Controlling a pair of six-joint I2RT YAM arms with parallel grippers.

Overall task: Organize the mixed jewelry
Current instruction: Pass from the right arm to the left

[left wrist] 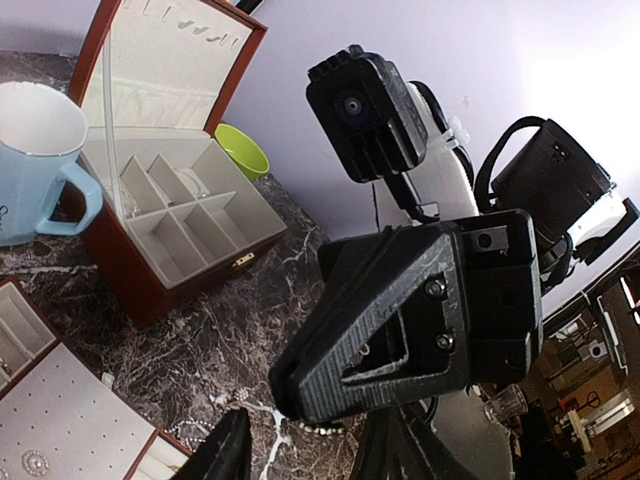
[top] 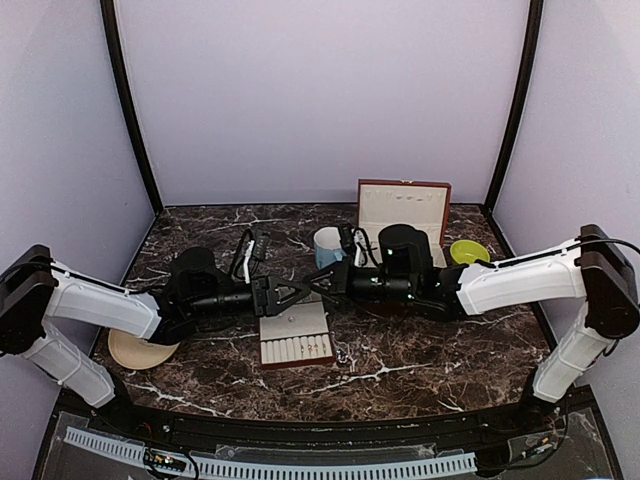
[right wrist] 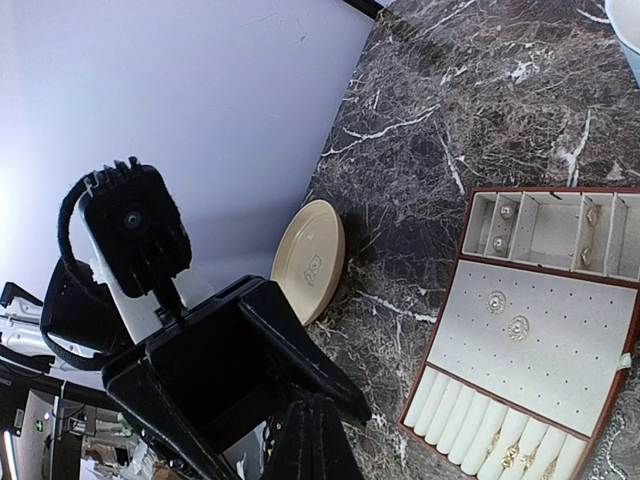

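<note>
Top external view has the two arms meeting nose to nose over the middle of the dark marble-patterned table (top: 420, 370), just above the far edge of the cream slotted tray with a red-brown rim (top: 296, 337). The right claw (top: 318, 283) is pinched together to a point. The left claw (top: 283, 293) stands with its fingers (left wrist: 230, 452) apart on either side of that point. This reads as a handover of some fine piece, though I cannot tell whether anything sits between the tips. The small jewelry pieces (right wrist: 518, 326) that show lie in the tray, each kind in its own section: two round studs on the dotted pad, rings in the near rolls, and a few bits in the compartments at the other end. Far right, the red-brown hinged box with cream lining (top: 403, 208) stands open, probably for whatever remains to be sorted.
</note>
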